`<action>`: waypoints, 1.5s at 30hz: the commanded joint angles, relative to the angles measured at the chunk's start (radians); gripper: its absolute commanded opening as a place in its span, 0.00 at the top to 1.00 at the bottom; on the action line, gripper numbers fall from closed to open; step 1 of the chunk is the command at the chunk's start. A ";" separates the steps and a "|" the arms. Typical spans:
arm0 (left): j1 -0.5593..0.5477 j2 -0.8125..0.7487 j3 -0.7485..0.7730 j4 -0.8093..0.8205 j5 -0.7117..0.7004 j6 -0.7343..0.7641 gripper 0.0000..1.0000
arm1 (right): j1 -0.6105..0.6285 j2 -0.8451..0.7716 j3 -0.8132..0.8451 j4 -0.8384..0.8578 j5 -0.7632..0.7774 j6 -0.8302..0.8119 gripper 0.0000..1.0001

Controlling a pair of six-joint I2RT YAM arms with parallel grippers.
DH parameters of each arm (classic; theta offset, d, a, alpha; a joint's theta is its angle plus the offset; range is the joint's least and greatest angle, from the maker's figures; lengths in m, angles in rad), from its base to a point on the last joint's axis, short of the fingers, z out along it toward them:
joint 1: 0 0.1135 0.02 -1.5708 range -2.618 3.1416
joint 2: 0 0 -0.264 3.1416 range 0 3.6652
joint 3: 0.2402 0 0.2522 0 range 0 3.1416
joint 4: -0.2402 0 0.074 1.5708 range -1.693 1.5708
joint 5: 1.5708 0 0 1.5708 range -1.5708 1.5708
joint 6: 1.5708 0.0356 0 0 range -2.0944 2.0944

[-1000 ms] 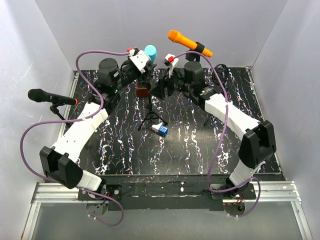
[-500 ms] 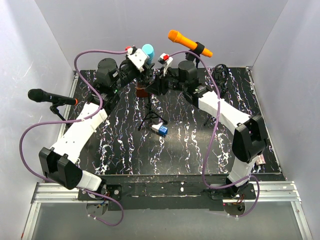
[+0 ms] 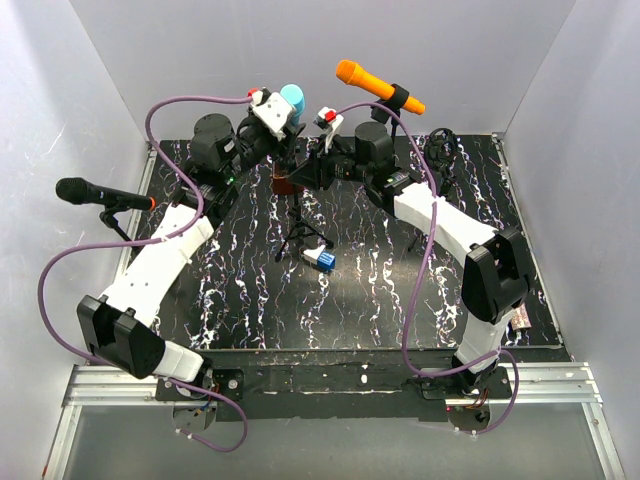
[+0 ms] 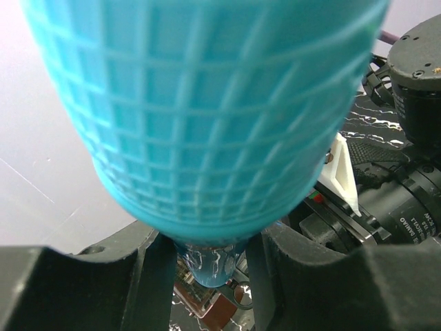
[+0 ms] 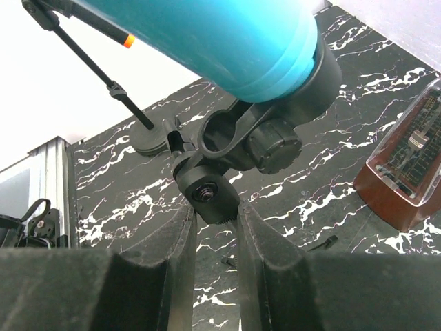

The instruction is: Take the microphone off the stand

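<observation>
MIC: turquoise mesh-headed microphone (image 3: pixel 293 99) clipped on black tripod stand (image 3: pixel 298 215), 12 o'clock of black marbled table (image 3: pixel 380 290) | AXIS: 6–12 o'clock, head at 12 | LEFT: left gripper (image 4: pixel 209 265) clamped under head, likely pull toward 12 | RIGHT: right gripper (image 5: pixel 212 227) pinching stand joint

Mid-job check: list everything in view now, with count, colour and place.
black tripod stand: one, black, table centre
teal mesh-headed microphone: one, teal, in that stand's clip
orange microphone: one, orange, back right, on stand
black microphone: one, black, left edge, on stand
brown pyramid-shaped metronome: one, brown, back centre
blue-and-white small block: one, blue-white, near tripod's feet
black white-veined table: one, black
left gripper: one, black, shut on teal microphone's neck
right gripper: one, black, shut on stand's joint
</observation>
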 commanded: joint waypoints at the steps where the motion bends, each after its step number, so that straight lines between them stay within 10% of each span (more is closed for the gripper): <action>1: -0.006 -0.043 0.070 0.001 0.008 -0.018 1.00 | -0.005 0.036 0.001 0.003 0.017 0.004 0.99; 15: -0.004 -0.054 0.105 -0.011 0.048 -0.024 1.00 | -0.005 0.035 -0.013 -0.014 0.006 -0.012 0.99; 23: -0.004 -0.060 0.274 -0.255 0.067 0.033 1.00 | -0.010 -0.082 0.016 -0.076 -0.019 -0.068 0.20; 34: 0.016 0.034 0.498 -0.611 0.270 -0.136 1.00 | -0.029 -0.307 -0.054 -0.043 -0.135 -0.100 0.18; 45: 0.033 0.028 0.420 -0.589 0.418 -0.286 1.00 | -0.014 -0.289 0.016 0.036 -0.169 -0.005 0.17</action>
